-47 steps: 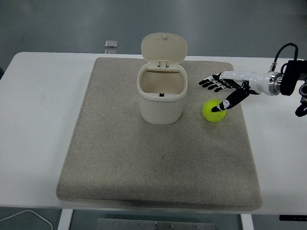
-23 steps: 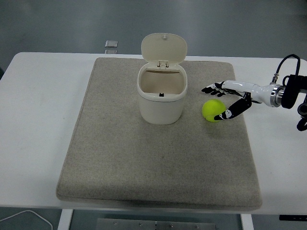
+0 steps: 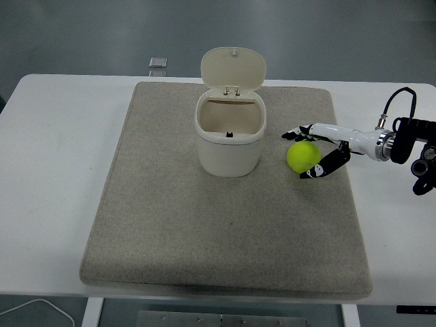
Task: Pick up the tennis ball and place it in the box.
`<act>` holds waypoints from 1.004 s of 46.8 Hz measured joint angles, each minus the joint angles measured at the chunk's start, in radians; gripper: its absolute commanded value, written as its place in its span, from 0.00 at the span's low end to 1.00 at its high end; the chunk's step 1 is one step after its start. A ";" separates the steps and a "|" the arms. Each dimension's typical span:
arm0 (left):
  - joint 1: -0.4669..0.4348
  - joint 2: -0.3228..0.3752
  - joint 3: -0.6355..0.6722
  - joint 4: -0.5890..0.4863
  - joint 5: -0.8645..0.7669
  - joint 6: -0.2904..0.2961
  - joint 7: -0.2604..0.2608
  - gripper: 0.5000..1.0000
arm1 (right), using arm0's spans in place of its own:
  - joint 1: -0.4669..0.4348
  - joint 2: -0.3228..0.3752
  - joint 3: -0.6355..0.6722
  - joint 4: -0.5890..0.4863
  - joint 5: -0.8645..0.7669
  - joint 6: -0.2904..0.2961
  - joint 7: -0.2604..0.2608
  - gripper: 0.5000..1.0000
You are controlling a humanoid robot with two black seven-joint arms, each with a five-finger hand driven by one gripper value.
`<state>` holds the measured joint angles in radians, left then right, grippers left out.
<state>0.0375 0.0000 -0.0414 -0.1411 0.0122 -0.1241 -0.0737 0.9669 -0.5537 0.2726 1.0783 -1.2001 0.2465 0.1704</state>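
Right hand (image 3: 312, 151) is spread around the tennis ball (image 3: 303, 156), fingers (image 3: 294, 133) over its far side and thumb (image 3: 321, 167) on the near side, and I can't call it a grip yet, nothing has closed. Scanning from the left: bare white table (image 3: 61, 170), then the grey mat (image 3: 225, 225), and on it the box (image 3: 230, 133), a cream bin with its flip lid (image 3: 232, 69) standing upright and the mouth clear. Just right of the box sits the ball, on the mat, inside my hand. I'd say the job now is a clean squeeze: wrap the fingers evenly so the ball doesn't squirt out toward the mat's right edge, feel it seated, then lift. I'd want the lift high enough to clear the box's rim before crossing over to the opening.
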 measured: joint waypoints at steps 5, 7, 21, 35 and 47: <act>-0.001 0.000 0.000 0.000 0.000 0.000 0.000 0.99 | -0.006 0.003 -0.003 -0.003 -0.010 -0.003 0.000 0.80; 0.000 0.000 0.000 0.000 0.000 0.000 0.000 0.99 | -0.006 0.003 -0.004 -0.004 -0.011 -0.003 0.000 0.77; -0.001 0.000 0.000 0.000 0.000 0.000 0.000 0.99 | -0.008 0.003 -0.004 -0.013 -0.033 -0.003 0.001 0.57; -0.001 0.000 0.000 0.000 0.000 0.000 0.000 0.99 | -0.002 0.001 -0.014 -0.022 -0.034 -0.002 0.000 0.35; 0.000 0.000 0.000 0.000 0.000 0.000 0.000 0.99 | -0.002 0.001 -0.020 -0.022 -0.034 -0.002 0.000 0.16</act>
<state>0.0373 0.0000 -0.0414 -0.1411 0.0123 -0.1242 -0.0736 0.9650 -0.5530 0.2523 1.0563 -1.2340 0.2450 0.1705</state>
